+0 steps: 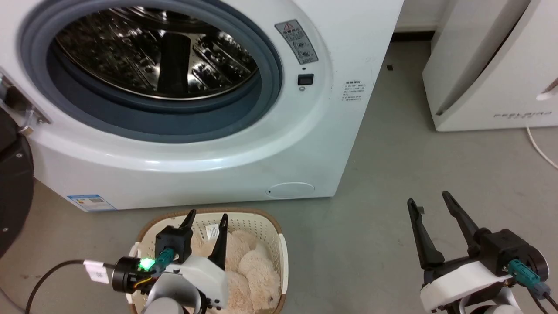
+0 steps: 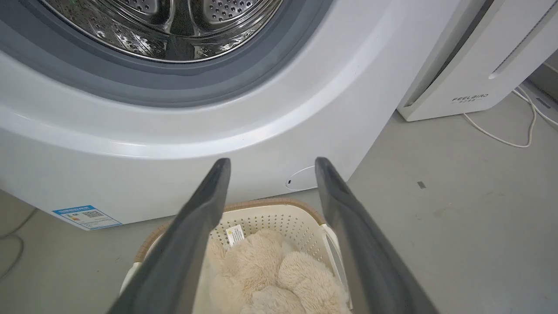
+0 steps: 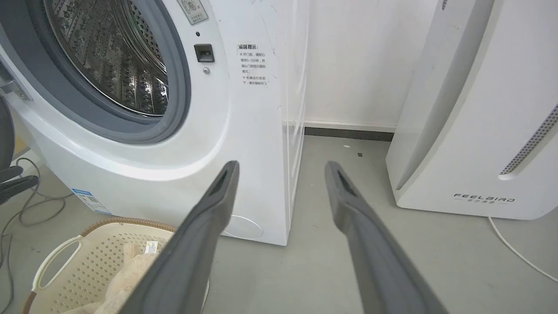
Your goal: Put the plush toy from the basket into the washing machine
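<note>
The left pincer hangs open and empty above the plush toy, which lies in the basket. The right pincer, at 3 o'clock of the basket, gapes empty over the floor. The washing machine stands at 12 o'clock, porthole open.

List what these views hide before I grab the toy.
- Plush toy: left part behind the left gripper, head view.
- Basket: near end cut off by the bottom edge, all views.
- Washing machine door: mostly beyond the head view's left edge.
- Warning sticker text: too small to read.
</note>
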### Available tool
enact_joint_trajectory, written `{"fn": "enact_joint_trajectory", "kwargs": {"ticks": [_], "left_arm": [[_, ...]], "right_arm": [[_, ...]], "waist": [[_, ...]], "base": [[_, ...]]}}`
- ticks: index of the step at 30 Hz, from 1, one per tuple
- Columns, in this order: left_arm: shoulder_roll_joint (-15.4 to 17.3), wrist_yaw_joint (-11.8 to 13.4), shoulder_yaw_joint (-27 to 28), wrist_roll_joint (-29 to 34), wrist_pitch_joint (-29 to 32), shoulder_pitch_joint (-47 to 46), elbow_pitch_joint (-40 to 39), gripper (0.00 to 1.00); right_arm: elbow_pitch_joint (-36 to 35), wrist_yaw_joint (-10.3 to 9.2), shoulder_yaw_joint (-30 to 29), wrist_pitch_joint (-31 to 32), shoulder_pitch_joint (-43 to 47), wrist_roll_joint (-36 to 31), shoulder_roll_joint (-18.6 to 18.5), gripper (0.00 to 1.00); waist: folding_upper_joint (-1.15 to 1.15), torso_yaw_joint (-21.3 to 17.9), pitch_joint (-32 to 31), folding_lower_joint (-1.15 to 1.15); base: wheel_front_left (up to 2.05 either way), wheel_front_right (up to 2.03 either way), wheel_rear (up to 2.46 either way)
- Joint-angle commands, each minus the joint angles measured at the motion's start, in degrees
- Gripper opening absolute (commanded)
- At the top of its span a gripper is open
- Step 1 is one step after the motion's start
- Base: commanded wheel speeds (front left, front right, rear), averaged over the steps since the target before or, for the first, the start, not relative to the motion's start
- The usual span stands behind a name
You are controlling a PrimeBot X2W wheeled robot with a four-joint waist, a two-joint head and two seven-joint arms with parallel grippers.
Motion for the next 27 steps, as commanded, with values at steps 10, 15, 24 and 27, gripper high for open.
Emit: {"fn": "enact_joint_trajectory", "kwargs": {"ticks": [10, 15, 24, 27], "left_arm": [[0.23, -1.26, -1.79, -2.31, 0.46, -7.10, 10.46, 1.00], [0.28, -1.61, -2.58, -3.01, 1.17, -9.58, 14.72, 1.00], [0.25, -2.36, -4.55, -5.13, 4.23, -15.55, 24.10, 1.00], [0.24, -2.57, -5.42, -5.63, 4.97, -17.49, 26.84, 1.00]], "right_arm": [[-1.08, -0.03, 0.22, -1.75, -2.41, 0.93, -0.01, 1.00], [-1.42, -0.03, 0.34, -2.23, -2.87, 1.21, -0.01, 1.00], [-1.87, -0.03, 0.62, -3.30, -3.76, 1.74, -0.02, 1.00], [-1.97, -0.03, 0.89, -3.66, -4.14, 2.04, -0.02, 1.00]], "waist": [[0.00, -1.14, 5.07, -0.01], [0.00, -1.43, 6.84, -0.01], [0.00, -2.28, 10.98, -0.01], [0.00, -2.75, 12.25, -0.01]], "base": [[0.00, 0.00, 0.00], [0.00, 0.00, 0.00], [0.00, 0.00, 0.00], [0.00, 0.00, 0.00]]}}
